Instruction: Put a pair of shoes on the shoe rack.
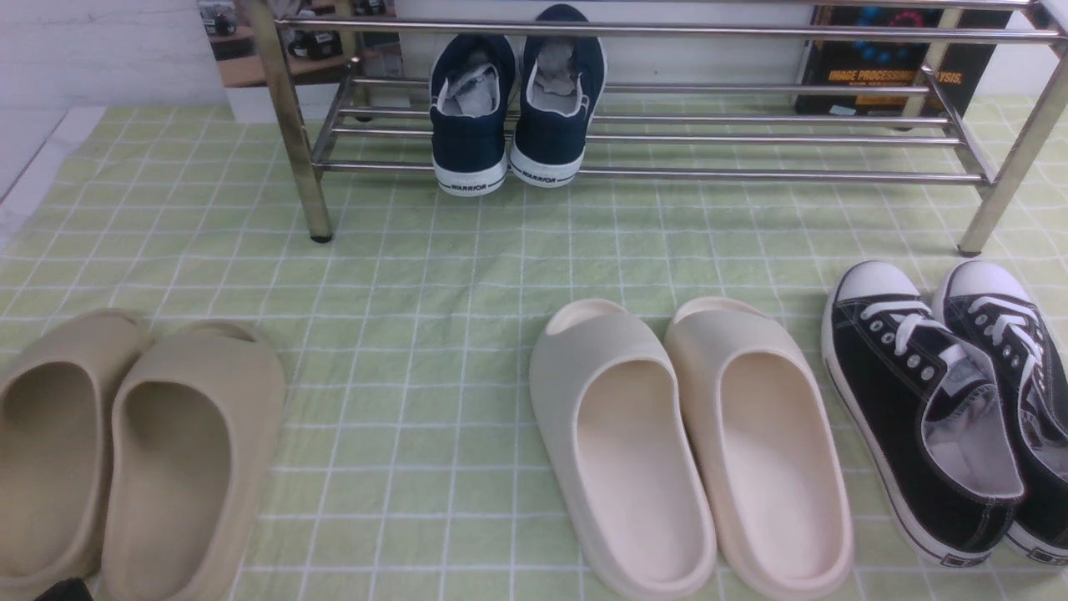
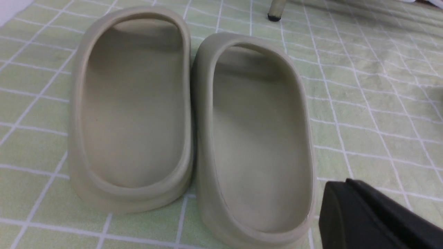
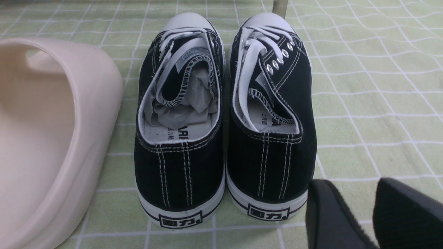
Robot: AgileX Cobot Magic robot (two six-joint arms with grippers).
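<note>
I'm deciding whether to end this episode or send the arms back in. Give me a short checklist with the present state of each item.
1. Both navy-blue canvas slip-on sneakers on the chrome tube shoe rack: ok, side by side on the lower rails, heels outward.
2. They sit steadily: cannot tell; the heels overhang the front rail.
3. Left gripper holds nothing: ok, jaws shut on nothing.
4. Right gripper free: ok, jaws apart, nothing between them.
5. Other pairs off the rack: ok; beige foam slides, cream foam slides and black lace-up sneakers lie on the green checked cloth.
</note>
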